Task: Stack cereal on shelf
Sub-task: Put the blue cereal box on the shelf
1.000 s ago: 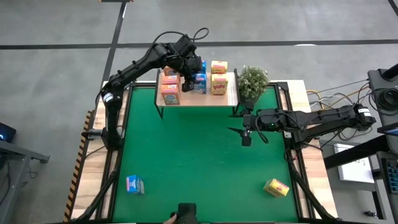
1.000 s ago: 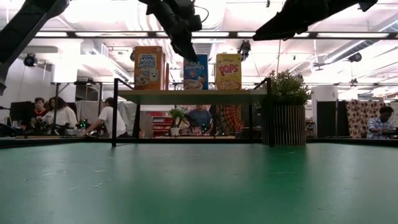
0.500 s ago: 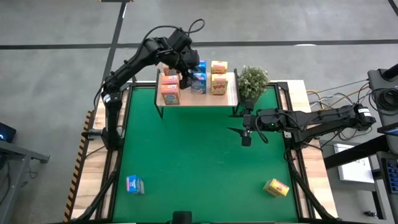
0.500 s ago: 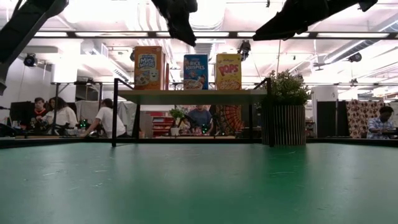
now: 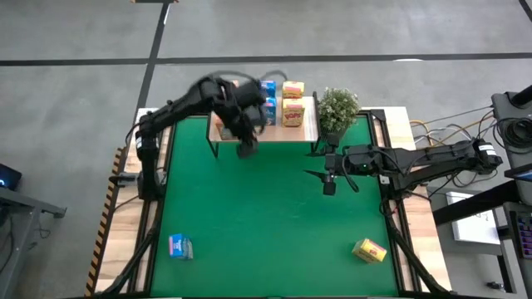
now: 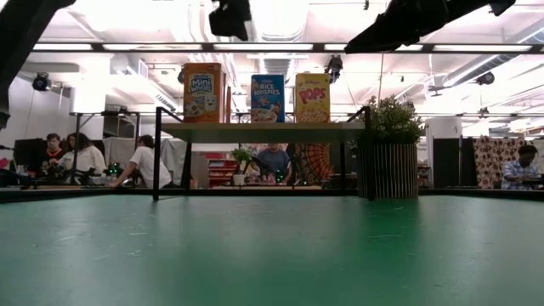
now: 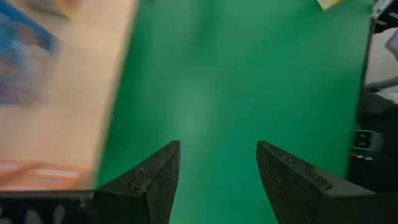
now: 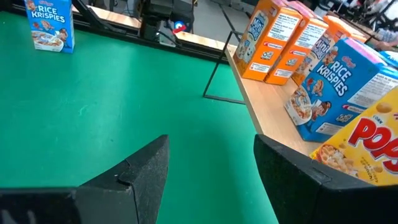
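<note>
The shelf (image 5: 274, 130) stands at the mat's far edge on black legs. Orange-pink, blue (image 5: 267, 88) and yellow (image 5: 292, 112) cereal boxes stand upright on it; my left arm covers most of the orange-pink ones from above. In the low view an orange-pink (image 6: 202, 92), a blue (image 6: 267, 98) and a yellow box (image 6: 312, 98) face front. A blue box (image 5: 180, 246) and a yellow box (image 5: 369, 250) rest on the mat near its near edge. My left gripper (image 5: 247, 149) (image 7: 217, 146) is open over the mat before the shelf. My right gripper (image 5: 321, 176) (image 8: 211, 140) is open, right of the shelf.
A potted plant (image 5: 337, 108) in a slatted pot (image 6: 393, 170) stands at the shelf's right end, close to my right arm. Bare green mat (image 5: 266, 224) spreads between the shelf and the two loose boxes. People sit in the room beyond the table.
My left gripper has risen off the blue box on the shelf, then swung quickly toward the table's near edge, and now hangs over the mat in front of the shelf. The blue box stays standing on the shelf.
</note>
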Robot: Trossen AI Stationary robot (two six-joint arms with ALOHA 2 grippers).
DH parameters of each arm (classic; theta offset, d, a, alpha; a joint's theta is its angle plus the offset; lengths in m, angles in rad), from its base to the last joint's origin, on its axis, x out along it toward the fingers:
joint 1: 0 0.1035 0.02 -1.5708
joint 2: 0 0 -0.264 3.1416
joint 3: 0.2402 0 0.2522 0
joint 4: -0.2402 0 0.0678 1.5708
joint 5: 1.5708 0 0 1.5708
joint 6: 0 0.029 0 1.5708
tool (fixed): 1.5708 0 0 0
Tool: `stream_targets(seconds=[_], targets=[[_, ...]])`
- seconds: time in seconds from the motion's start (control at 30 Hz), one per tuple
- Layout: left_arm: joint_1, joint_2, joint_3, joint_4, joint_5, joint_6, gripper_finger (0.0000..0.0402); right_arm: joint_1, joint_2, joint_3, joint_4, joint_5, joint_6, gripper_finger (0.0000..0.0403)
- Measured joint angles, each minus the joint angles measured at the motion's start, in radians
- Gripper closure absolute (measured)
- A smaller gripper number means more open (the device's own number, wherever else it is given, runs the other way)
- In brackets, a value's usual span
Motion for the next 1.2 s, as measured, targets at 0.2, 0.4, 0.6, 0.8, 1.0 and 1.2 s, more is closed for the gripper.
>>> stream_targets(seconds=[0.2,0.4,0.6,0.8,1.0,1.2], targets=[[-0.199,-0.036,-0.104,0.007,-0.081,-0.189,0.0206,0.0,0.0,0.0,0.032,0.0,-0.053,0.0179],[-0.352,-0.071,-0.251,0.006,-0.228,-0.399,0.0206,0.0,-0.006,0.0,0.074,-0.001,-0.096,0.0179],[-0.482,-0.15,-0.453,0.022,-0.236,-0.669,0.0206,0.0,-0.006,0.0,0.08,-0.001,-0.097,0.0179],[-0.646,-0.275,-0.663,0.024,-0.225,-1.128,0.0206,0.0,-0.005,0.0,0.085,-0.001,-0.096,0.0179],[-0.856,-0.379,-0.816,0.042,-0.232,-1.627,0.0206,0.0,-0.005,0.0,0.102,-0.009,-0.087,0.0179],[-1.046,-0.404,-0.876,0.053,-0.233,-2.004,0.0206,0.0,-0.005,0.0,0.107,-0.009,-0.065,0.0179]])
